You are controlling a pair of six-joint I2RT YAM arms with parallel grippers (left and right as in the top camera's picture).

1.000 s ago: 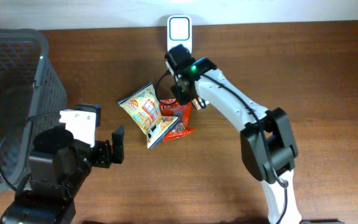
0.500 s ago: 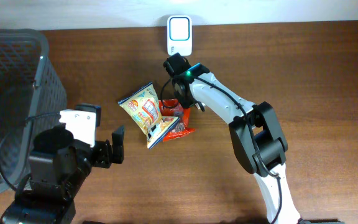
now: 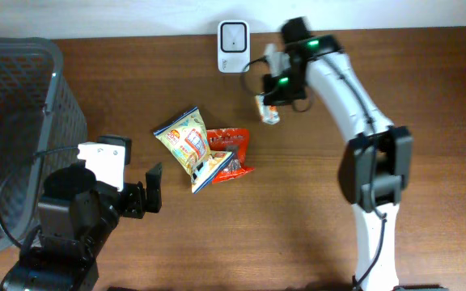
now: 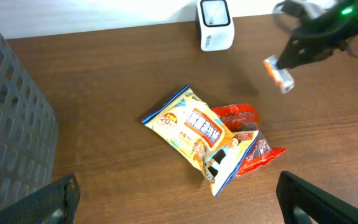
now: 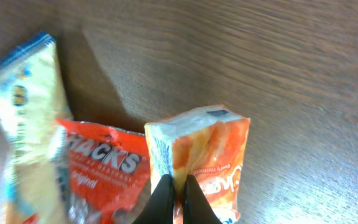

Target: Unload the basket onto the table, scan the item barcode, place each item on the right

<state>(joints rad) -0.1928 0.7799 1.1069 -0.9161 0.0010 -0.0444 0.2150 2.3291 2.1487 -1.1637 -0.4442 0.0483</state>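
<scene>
A small orange snack packet (image 3: 269,108) hangs above the table just right of the white barcode scanner (image 3: 233,36), with my right gripper (image 3: 277,90) shut on it. In the right wrist view the black fingers (image 5: 166,198) pinch the packet's (image 5: 210,152) middle, the gripper (image 5: 178,190) being closed tight on it. The left wrist view shows the same packet (image 4: 279,73) in the air, right of the scanner (image 4: 215,23). My left gripper (image 3: 146,191) stands open and holds nothing at the front left (image 4: 179,202).
A yellow snack bag (image 3: 188,145) overlaps a red snack bag (image 3: 233,153) in the middle of the table. A dark mesh basket (image 3: 19,121) fills the left side. The scanner stands at the table's back edge by the wall.
My right gripper has shut on the orange packet at the pile. It has lifted the packet up and to the right, beside the scanner. The left arm has not moved.
</scene>
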